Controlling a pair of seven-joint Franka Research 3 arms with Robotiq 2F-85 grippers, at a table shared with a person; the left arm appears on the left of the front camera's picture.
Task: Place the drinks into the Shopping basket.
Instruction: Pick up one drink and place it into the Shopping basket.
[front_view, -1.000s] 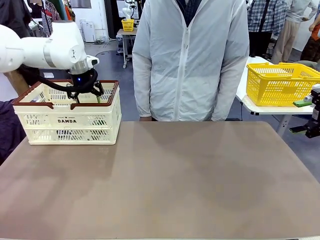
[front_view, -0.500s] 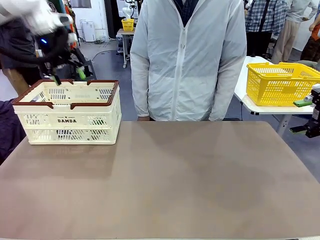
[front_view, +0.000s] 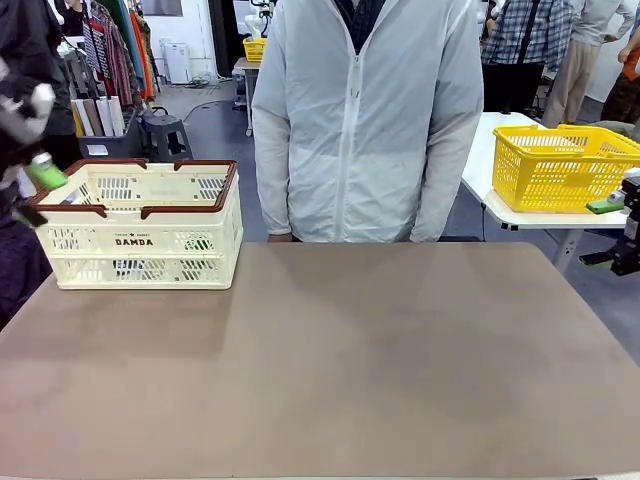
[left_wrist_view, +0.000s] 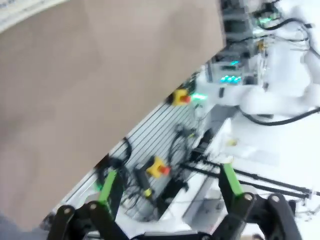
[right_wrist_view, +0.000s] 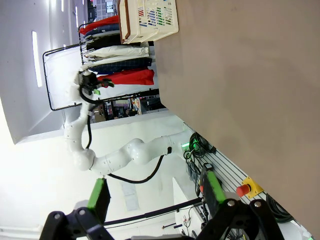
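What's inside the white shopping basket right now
Through the slots of the Shopping basket, blue and green patches show low inside, likely drink cans. The walls cover most of them, so their count and positions cannot be told.

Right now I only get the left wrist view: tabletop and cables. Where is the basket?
Observer: The basket stands upright at the far corner of the table, on the robot's left.
Operator: Anything inside it?
Observer: Green and blue shapes show through its side slots; I can't tell if they are cans.
Operator: And the right gripper?
Observer: The right gripper is open, with nothing between its fingers.
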